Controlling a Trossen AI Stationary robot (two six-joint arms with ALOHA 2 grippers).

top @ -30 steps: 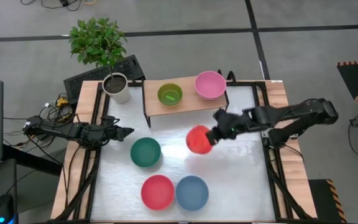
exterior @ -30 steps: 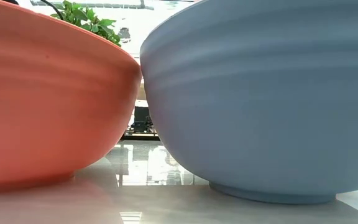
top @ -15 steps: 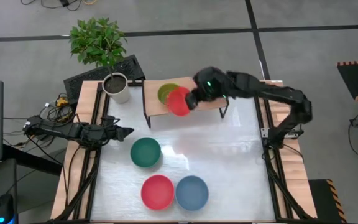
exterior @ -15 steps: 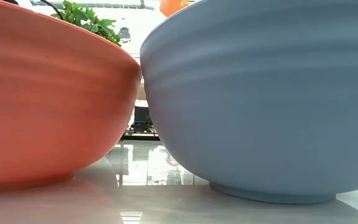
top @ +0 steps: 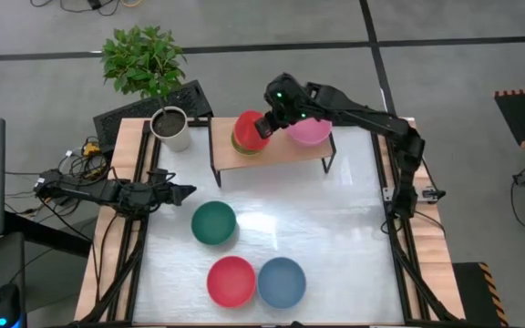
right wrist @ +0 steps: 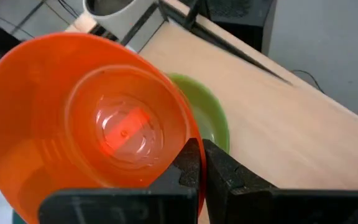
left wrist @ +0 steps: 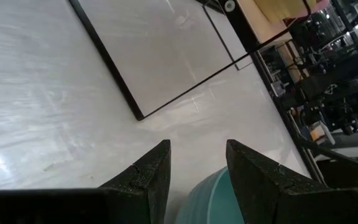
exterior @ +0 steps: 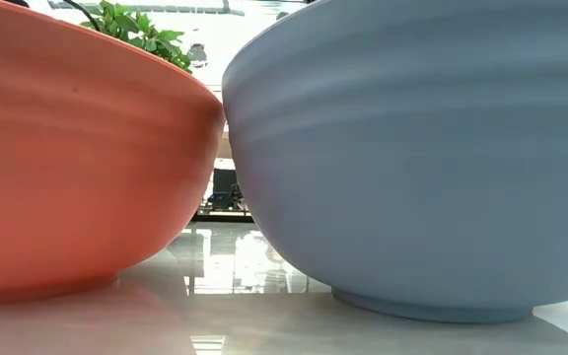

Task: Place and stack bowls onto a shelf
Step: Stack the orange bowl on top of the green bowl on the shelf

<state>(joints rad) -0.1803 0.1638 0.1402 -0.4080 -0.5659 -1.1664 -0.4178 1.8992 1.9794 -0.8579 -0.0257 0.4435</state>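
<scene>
Glossy white tabletop (top: 335, 228) on grey floor, right gripper (top: 264, 126) pinching small round red plastic bowl (top: 249, 126) by its rim above light green bowl (right wrist: 211, 124) on far light-wood shelf (top: 281, 150), left gripper (top: 187, 192) spread empty at left edge.

Small red bowl (top: 249, 127) tilted over light green bowl (right wrist: 211, 122) on shelf (top: 281, 152).

We find no text, label, brand, number or sign that we can read in any view, neither on the bowls nor on the shelf.
</scene>
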